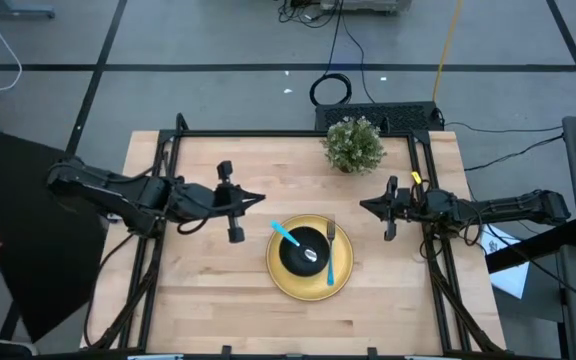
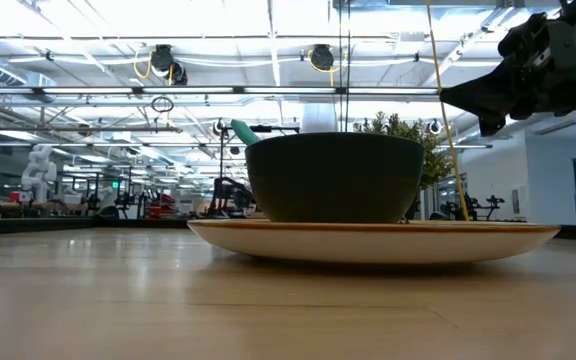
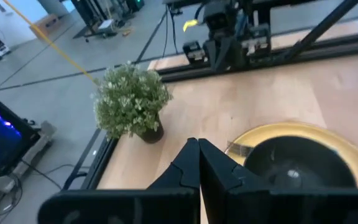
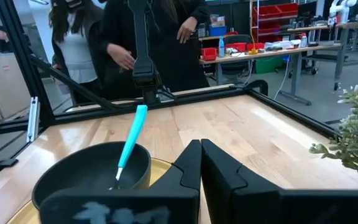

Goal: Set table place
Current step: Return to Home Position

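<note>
Now: both due home.
Left gripper (image 1: 261,199): fingers together, empty.
Right gripper (image 1: 364,205): fingers together, empty.
Tip: retreat clear of plate (image 1: 280,280), plant (image 1: 353,143).

Grey floor (image 1: 208,40) w/ cables (image 1: 330,88), bright ceiling (image 2: 118,30)

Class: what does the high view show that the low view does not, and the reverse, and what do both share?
Only high: the fork on the yellow plate right of the black bowl, and the left gripper, shut, left of the plate. Only low: ceiling lamps far behind. Both: plate, bowl, spoon in it, potted plant, right gripper, shut.
</note>
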